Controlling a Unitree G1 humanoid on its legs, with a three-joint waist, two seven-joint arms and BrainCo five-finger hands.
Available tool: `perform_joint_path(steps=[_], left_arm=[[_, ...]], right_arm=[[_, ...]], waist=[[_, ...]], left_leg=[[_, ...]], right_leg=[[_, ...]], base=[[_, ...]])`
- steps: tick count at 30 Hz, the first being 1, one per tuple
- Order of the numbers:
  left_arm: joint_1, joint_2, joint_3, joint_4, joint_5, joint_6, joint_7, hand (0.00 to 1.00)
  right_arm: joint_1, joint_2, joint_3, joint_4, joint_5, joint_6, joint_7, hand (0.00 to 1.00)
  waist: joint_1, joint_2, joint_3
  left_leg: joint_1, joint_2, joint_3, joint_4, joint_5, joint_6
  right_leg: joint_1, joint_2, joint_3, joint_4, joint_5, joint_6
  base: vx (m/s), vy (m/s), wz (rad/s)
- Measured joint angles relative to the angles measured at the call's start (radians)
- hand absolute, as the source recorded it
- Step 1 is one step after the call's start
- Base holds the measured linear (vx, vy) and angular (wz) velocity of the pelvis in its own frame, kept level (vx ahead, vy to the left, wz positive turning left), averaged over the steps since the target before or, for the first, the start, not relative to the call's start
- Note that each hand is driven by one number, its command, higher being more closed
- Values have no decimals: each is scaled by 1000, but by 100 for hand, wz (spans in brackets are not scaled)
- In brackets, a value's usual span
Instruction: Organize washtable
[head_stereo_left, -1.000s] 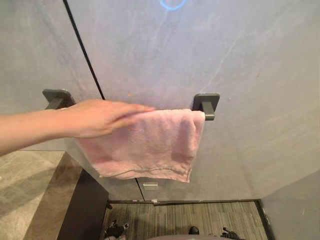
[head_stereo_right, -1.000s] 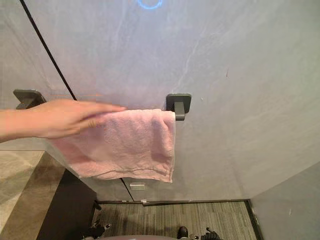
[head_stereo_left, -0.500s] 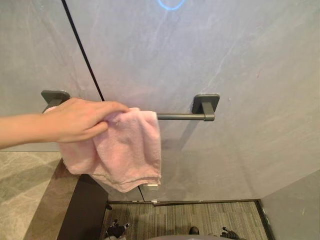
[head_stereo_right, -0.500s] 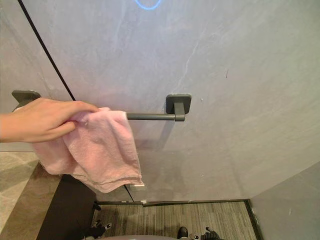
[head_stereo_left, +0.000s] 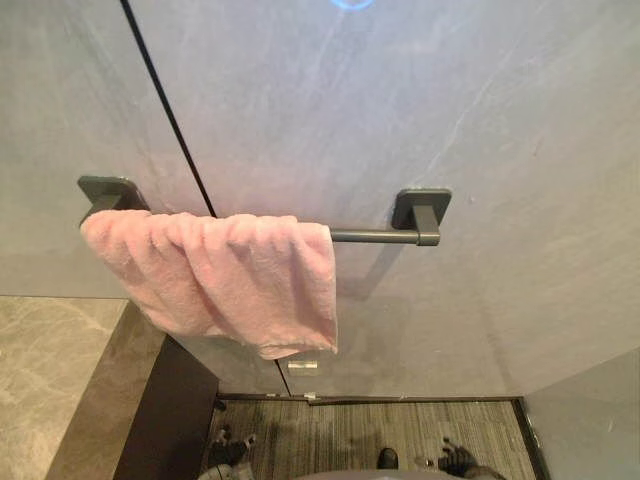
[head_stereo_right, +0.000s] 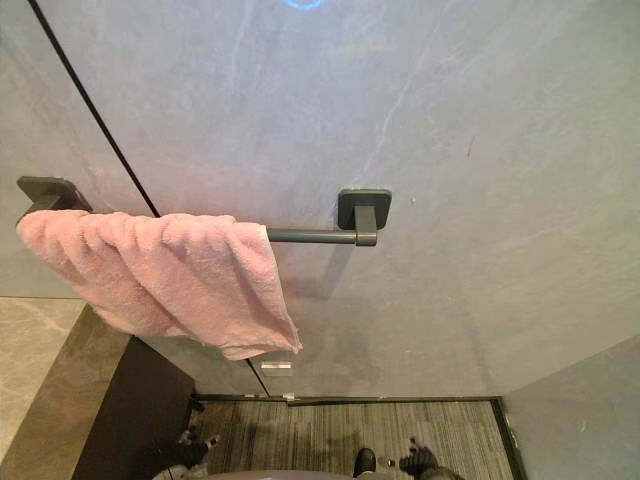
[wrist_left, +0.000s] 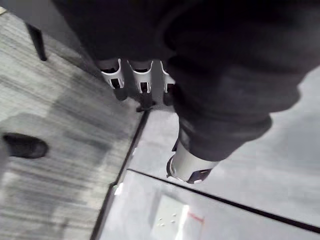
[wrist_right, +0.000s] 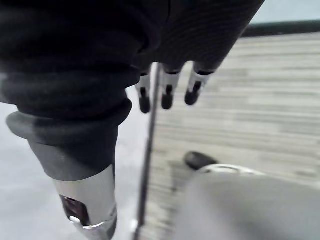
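— Towel, where?
— Pink towel (head_stereo_left: 215, 280) is draped over the dark wall bar (head_stereo_left: 372, 236), bunched toward the left end and right up against the left bracket (head_stereo_left: 108, 189). It's wrinkled, and the lower edge slants down to a corner on the right. The right stretch of the bar is uncovered up to the right bracket (head_stereo_left: 422, 210).
— Wall?
— Grey stone-look wall (head_stereo_left: 480, 130) with faint pale veins. A thin black seam (head_stereo_left: 160, 100) runs slantwise down behind the towel. There's a small white plate (head_stereo_left: 302, 365) low down, just under the towel's hanging corner, and a blue glow (head_stereo_left: 350, 3) at the very top.
— Washtable?
— Beige marbled top (head_stereo_left: 40, 380) at lower left, with a brownish rim along it and a dark cabinet side (head_stereo_left: 175, 415) below. The towel hangs above that rim; can't tell if it touches.
— Floor?
— Grey striped floor (head_stereo_left: 400, 435), running up to the foot of the wall.
— Hands?
— Left hand (wrist_left: 114, 77) hangs low by the wall's foot, fingers straight and side by side, pointing at the floor, thumb set apart. Right hand (wrist_right: 167, 92) hangs the same way over the striped floor. Both are well away from the towel.
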Motion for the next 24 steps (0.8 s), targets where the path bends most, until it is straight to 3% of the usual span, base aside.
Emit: perform_joint_path(steps=[8, 13, 21, 24], left_arm=[[44, -55, 177, -390, 11, -54, 154, 0], [134, -109, 235, -651, 40, -60, 248, 0], [271, -151, 224, -941, 67, -50, 277, 0], [334, -170, 142, -1041, 62, -50, 248, 0]], right_arm=[[91, 65, 171, -501, 208, -87, 9, 0], [227, 72, 309, -822, 328, -110, 80, 0], [268, 48, 385, -977, 392, -109, 120, 0], [262, 28, 410, -1010, 412, -109, 124, 0]], waist=[[5, -8, 3], [13, -12, 3], [35, -19, -4], [40, -22, -9]], left_leg=[[11, -3, 10, 4, -1, -1], [4, 2, 42, 47, -37, 13], [-10, 10, 50, 75, -48, 16], [-21, 11, 39, 87, -49, 14]], right_leg=[[2, -3, 10, 1, 1, -1], [11, 0, 24, 0, 1, -1], [11, 3, 21, 2, 0, -1], [13, 2, 8, 5, 0, -2]], base=[[18, 4, -2], [-45, 1, -12], [-41, -21, -1], [-7, -21, 14]])
